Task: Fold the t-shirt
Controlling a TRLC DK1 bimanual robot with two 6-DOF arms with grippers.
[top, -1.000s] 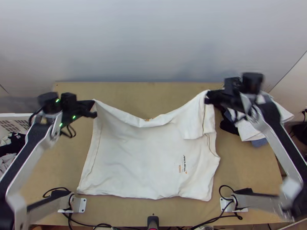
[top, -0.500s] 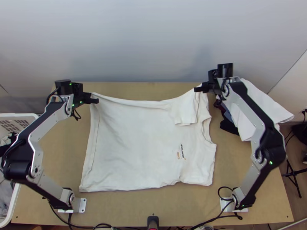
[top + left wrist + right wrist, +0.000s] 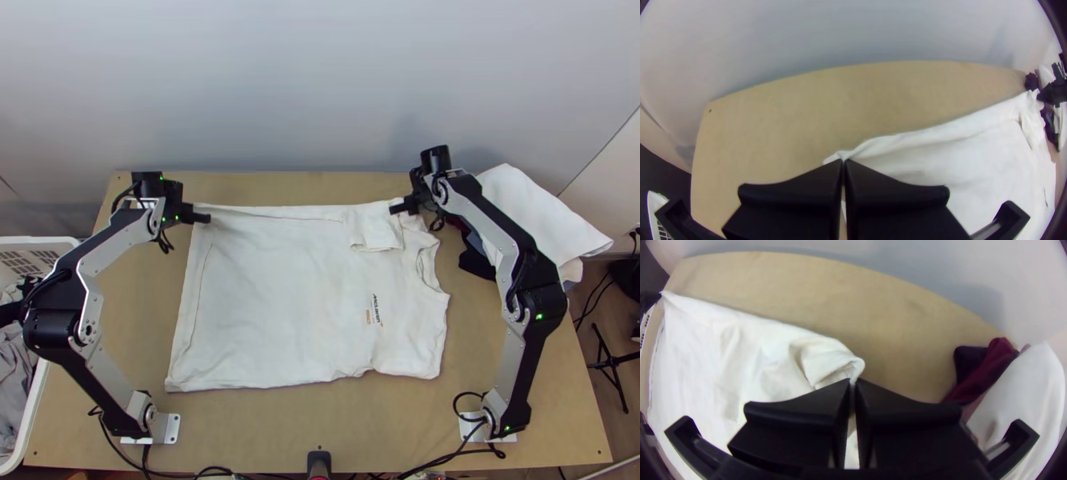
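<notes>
T-shirt (image 3: 276, 308) spreading seemed underway: your left end effector (image 3: 844, 162) and right end effector (image 3: 853, 382) pinched 2 far-edge spots; release (gently) looked due.

We see the left arm (image 3: 120, 248) and right arm (image 3: 484, 216) extended, bent outward at mid-length; the left hand (image 3: 203, 217) and right hand (image 3: 398, 207) each have both fingers pressed together.
</notes>
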